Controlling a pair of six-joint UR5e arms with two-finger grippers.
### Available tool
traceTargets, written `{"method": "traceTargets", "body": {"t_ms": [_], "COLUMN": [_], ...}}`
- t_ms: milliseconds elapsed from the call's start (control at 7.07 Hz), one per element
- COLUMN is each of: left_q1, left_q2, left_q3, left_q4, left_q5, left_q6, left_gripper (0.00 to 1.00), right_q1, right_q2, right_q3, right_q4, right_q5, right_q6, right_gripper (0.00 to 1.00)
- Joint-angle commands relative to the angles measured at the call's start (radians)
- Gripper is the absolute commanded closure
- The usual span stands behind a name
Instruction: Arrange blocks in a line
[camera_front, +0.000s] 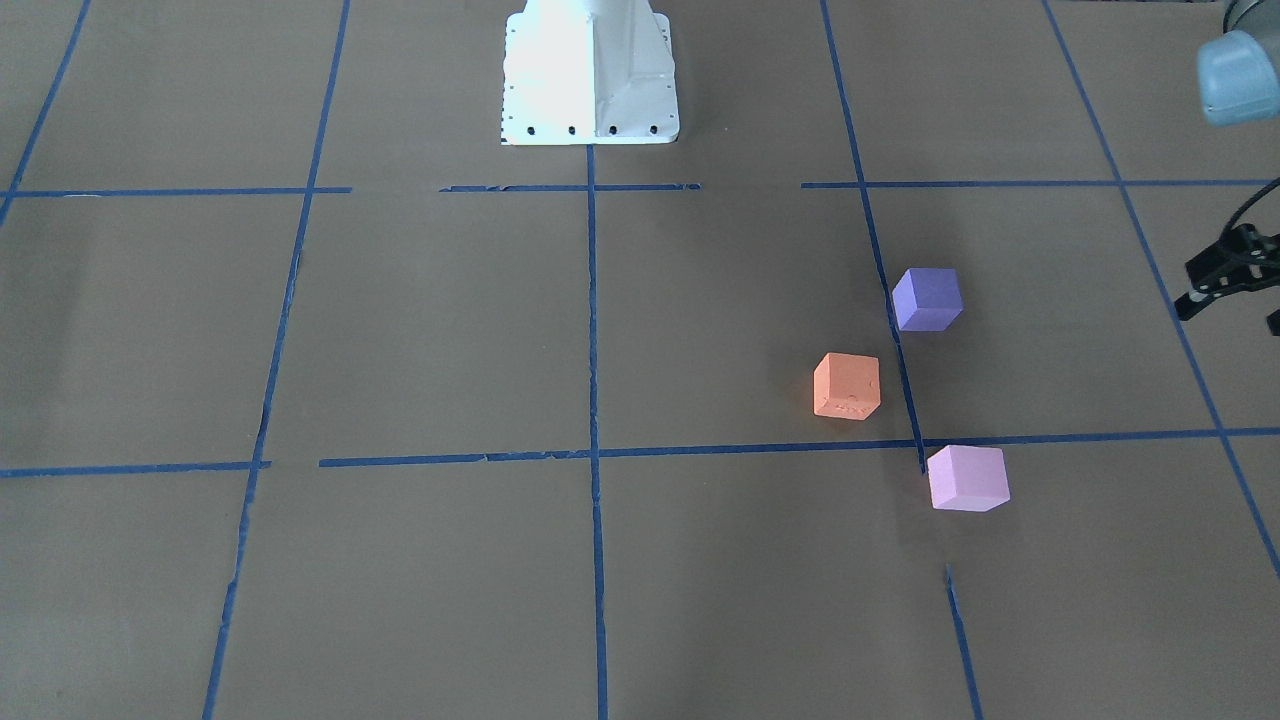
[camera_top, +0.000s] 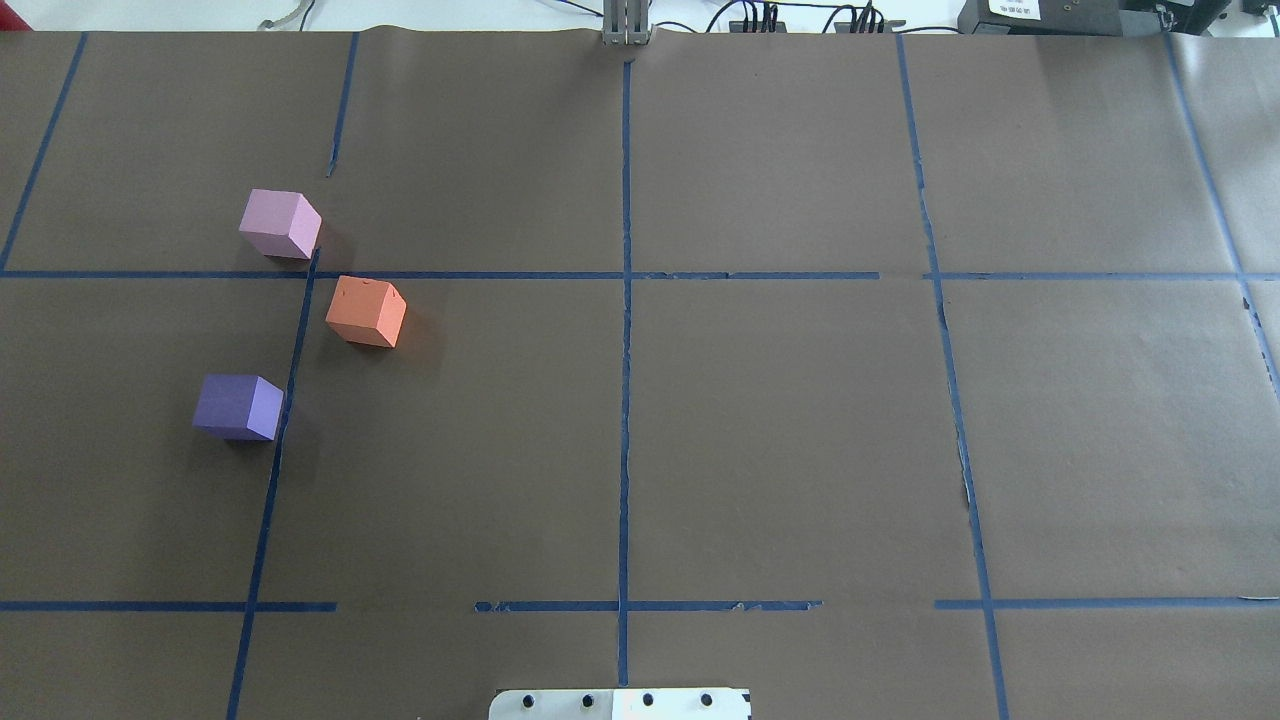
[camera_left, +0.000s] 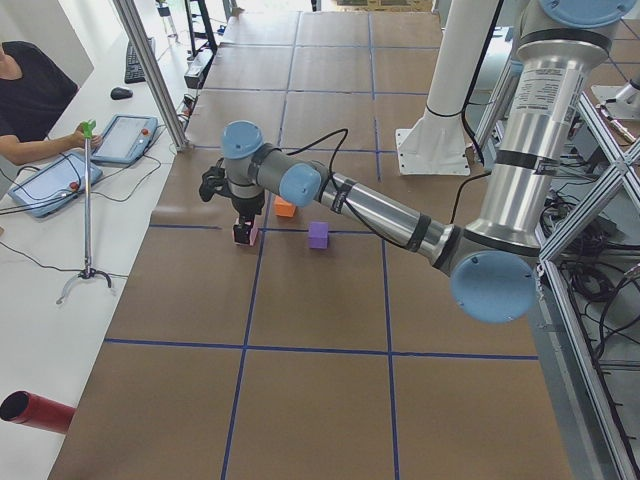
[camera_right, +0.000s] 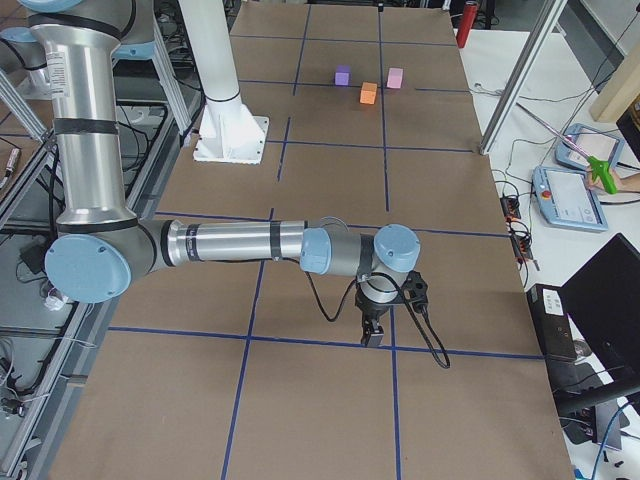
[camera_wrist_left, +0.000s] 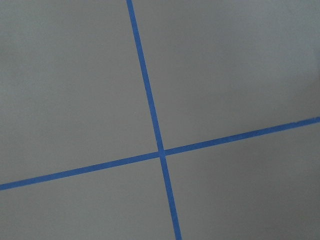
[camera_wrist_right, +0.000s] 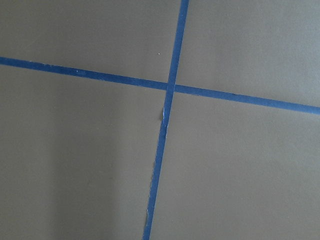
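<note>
Three cubes lie apart on the brown table on my left side. The pale pink block (camera_top: 280, 224) is farthest from my base, the orange block (camera_top: 366, 311) is in the middle, and the purple block (camera_top: 238, 406) is nearest. They also show in the front view as pink (camera_front: 967, 478), orange (camera_front: 847, 385) and purple (camera_front: 927, 298). My left gripper (camera_left: 243, 234) hangs above the table's left side, away from the blocks, and only its edge shows in the front view. My right gripper (camera_right: 375, 335) hangs over the table's right part. The left gripper is open, but I cannot tell whether the right one is open or shut. Both wrist views show only bare table.
Blue tape lines (camera_top: 625, 400) divide the table into a grid. My white base (camera_front: 590, 80) stands at the table's near edge. An operator with tablets (camera_left: 125, 138) sits beyond the far edge. A red cylinder (camera_left: 35, 412) lies off the table's left end.
</note>
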Motion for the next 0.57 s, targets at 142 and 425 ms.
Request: {"method": "traceTargets", "body": {"t_ms": [142, 425], "left_q1": [0.212, 0.308], "left_q2": [-0.152, -0.180], "left_q3": [0.008, 0.046], "left_q4": [0.002, -0.012], "left_q5": [0.076, 0.103], "left_q6": [-0.144, -0.203], "left_gripper": [0.00, 0.00], "right_q1": [0.000, 0.000], "right_q2": [0.000, 0.000], "right_q3": [0.000, 0.001], "right_q4": [0.000, 0.000], "right_q5": [0.000, 0.000], "right_q6": [0.000, 0.000], "right_gripper": [0.00, 0.00]}}
